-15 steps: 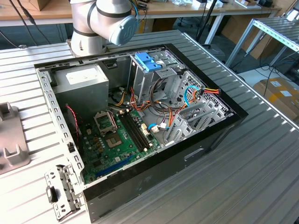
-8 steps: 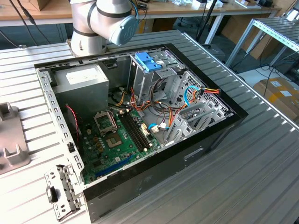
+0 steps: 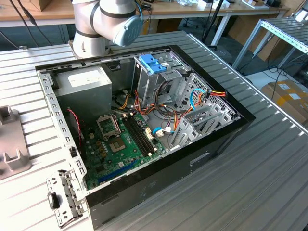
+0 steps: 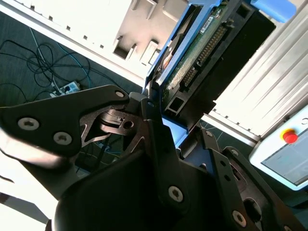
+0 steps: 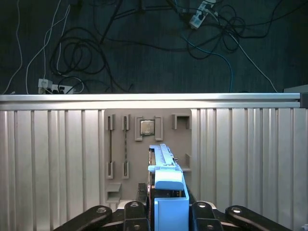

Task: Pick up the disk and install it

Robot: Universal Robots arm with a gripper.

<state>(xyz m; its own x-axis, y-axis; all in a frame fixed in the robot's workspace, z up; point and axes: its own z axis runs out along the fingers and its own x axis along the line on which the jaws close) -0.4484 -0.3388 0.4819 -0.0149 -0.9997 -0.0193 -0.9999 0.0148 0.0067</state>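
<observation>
**Cut off and covered around the claw**

In the second wrist view the disk (image 4: 192,53), clamped in the claw (image 4: 187,98), runs past the picture's edge away from the claw, so its far end is cut off. Its near end is hidden behind the claw's links, and a pendant (image 4: 284,154) beside the claw is cut off too. In the first wrist view the claw's base is cut off, and the disk covers part of the tray (image 5: 137,159) beneath the claw. In the exterior view the arm (image 3: 103,24) is cut off by the edge.
</observation>
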